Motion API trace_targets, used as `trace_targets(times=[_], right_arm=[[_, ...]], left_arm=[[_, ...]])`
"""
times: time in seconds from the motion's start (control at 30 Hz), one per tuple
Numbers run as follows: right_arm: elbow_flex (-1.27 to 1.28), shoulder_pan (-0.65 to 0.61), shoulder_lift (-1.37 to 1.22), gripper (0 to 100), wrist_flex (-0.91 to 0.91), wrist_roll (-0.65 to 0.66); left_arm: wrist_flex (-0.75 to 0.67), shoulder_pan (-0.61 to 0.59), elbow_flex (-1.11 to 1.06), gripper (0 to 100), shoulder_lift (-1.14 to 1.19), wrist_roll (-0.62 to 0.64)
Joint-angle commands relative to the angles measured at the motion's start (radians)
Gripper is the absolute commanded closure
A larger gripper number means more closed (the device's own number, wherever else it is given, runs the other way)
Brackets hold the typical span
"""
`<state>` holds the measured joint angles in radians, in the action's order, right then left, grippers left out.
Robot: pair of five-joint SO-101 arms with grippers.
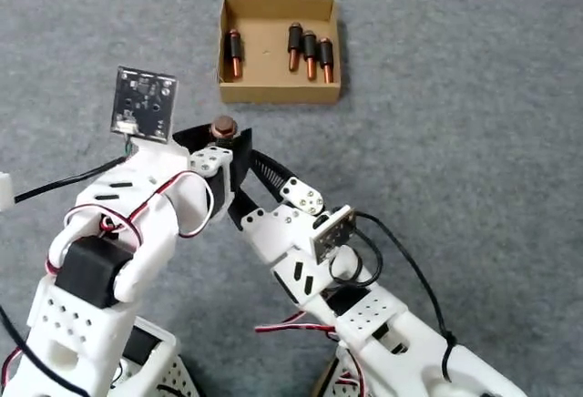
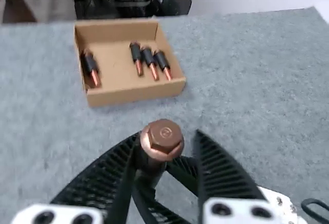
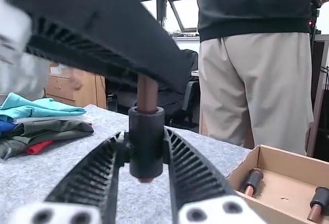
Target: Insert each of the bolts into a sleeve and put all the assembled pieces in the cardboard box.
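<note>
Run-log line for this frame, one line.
right pincer: shut on sleeve | bolt: upright in sleeve, tip showing below | left pincer: at bolt head | cardboard box: four assembled pieces inside

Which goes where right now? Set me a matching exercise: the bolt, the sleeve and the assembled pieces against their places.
Things:
1. bolt
2. sleeve
3. four assembled pieces

Places:
A. lying in the cardboard box
B. clamped in the right gripper
C. head up in the sleeve, between the left gripper's open fingers

Pairs: 1-C, 2-B, 3-A
</note>
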<state>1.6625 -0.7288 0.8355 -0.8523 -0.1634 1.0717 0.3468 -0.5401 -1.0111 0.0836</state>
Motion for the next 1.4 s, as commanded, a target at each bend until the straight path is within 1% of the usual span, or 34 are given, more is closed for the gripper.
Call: trace_targets(times=[0.0,0.27,0.37,0.43,0.5,0.6,0.67,0.7,0.73,0.8,0.93,1.03,1.17,1.37], right_arm=[[-0.01,0.015,0.015,99.8,0.0,-0.008],[-0.022,0.016,0.015,99.8,0.002,-0.008],[-0.035,0.024,0.015,99.8,0.017,-0.008],[-0.079,0.061,0.013,99.8,0.112,-0.009],[-0.168,0.13,0.013,99.8,0.272,-0.037],[-0.357,0.24,0.012,99.8,0.529,-0.175],[-0.473,0.269,-0.007,99.8,0.661,-0.201],[-0.516,0.278,-0.03,99.8,0.681,-0.196],[-0.542,0.288,-0.061,99.8,0.674,-0.196],[-0.578,0.311,-0.143,99.8,0.601,-0.181],[-0.615,0.343,-0.358,99.8,0.379,-0.075],[-0.676,0.346,-0.536,99.7,0.269,-0.006],[-0.829,0.363,-0.774,99.7,0.244,0.011],[-1.082,0.401,-1.07,99.6,0.245,0.011]], left_arm=[[0.081,-0.032,0.124,79,0.047,0.058],[0.358,-0.103,0.43,75,0.306,0.058],[0.41,-0.104,0.525,75,0.364,0.06],[0.417,-0.127,0.585,75,0.366,0.064],[0.413,-0.169,0.638,76,0.354,0.068],[0.411,-0.247,0.686,82,0.332,0.058],[0.41,-0.299,0.674,88,0.323,0.058],[0.41,-0.325,0.663,91,0.32,0.057],[0.408,-0.35,0.654,94,0.32,0.057],[0.408,-0.394,0.638,98,0.325,0.046],[0.41,-0.483,0.582,98,0.32,-0.031],[0.41,-0.543,0.532,98,0.32,-0.074],[0.417,-0.583,0.479,98,0.32,-0.118],[0.42,-0.582,0.442,98,0.275,-0.16]])
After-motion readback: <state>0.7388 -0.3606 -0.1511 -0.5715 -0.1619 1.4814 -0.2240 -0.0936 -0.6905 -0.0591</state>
